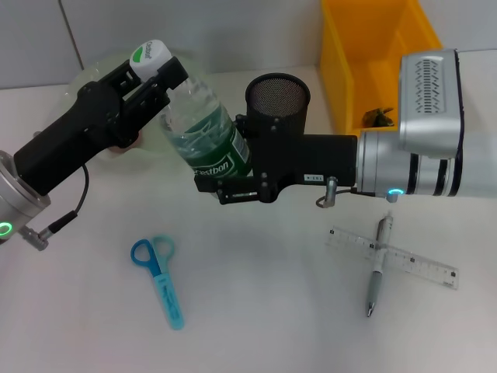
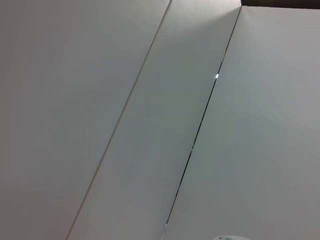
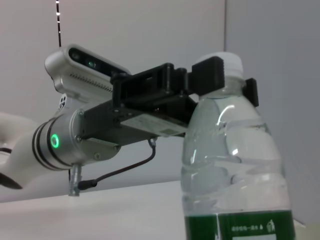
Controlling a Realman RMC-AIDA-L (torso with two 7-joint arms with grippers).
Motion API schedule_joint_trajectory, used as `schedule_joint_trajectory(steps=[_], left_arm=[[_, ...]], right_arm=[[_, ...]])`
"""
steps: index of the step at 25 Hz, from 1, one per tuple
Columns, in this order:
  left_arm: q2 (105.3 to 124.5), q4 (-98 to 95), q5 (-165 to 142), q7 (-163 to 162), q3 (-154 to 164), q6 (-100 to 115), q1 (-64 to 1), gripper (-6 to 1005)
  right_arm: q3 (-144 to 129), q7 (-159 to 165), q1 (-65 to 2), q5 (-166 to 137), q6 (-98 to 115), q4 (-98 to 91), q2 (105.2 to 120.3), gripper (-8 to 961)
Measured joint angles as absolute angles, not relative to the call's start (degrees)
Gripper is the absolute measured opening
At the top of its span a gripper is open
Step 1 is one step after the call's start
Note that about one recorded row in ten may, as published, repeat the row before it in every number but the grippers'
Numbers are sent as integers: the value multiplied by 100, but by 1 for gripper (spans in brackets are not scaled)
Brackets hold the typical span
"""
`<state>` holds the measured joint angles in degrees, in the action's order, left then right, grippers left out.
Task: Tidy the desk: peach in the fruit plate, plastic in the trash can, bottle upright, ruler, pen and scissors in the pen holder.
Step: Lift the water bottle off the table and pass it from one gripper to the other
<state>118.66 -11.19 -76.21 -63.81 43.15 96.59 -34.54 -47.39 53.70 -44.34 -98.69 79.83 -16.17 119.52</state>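
Observation:
A clear water bottle (image 1: 203,132) with a green label and white cap is held tilted above the table. My left gripper (image 1: 151,74) is shut on its neck just under the cap; this grip also shows in the right wrist view (image 3: 220,80). My right gripper (image 1: 233,159) has its fingers on either side of the labelled lower body. The black mesh pen holder (image 1: 277,93) stands just behind the right gripper. Blue scissors (image 1: 159,276) lie at the front left. A clear ruler (image 1: 411,264) lies at the right with a grey pen (image 1: 378,268) across it. The left wrist view shows mostly wall, with the edge of the white cap at the bottom.
A yellow bin (image 1: 365,54) stands at the back right with a dark crumpled item (image 1: 378,116) inside. A pale translucent plate (image 1: 85,78) lies at the back left behind my left arm, with a pinkish thing (image 1: 126,145) showing beside the arm.

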Motion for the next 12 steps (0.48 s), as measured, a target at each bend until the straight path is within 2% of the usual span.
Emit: schedule_joint_trajectory(steps=[12], left_arm=[[11865,-1148,-7595,-6401,4315,9659,-3467,469]], right_arm=[[-4996,5478,-4455,-9864,7810,-1625,11944,822]])
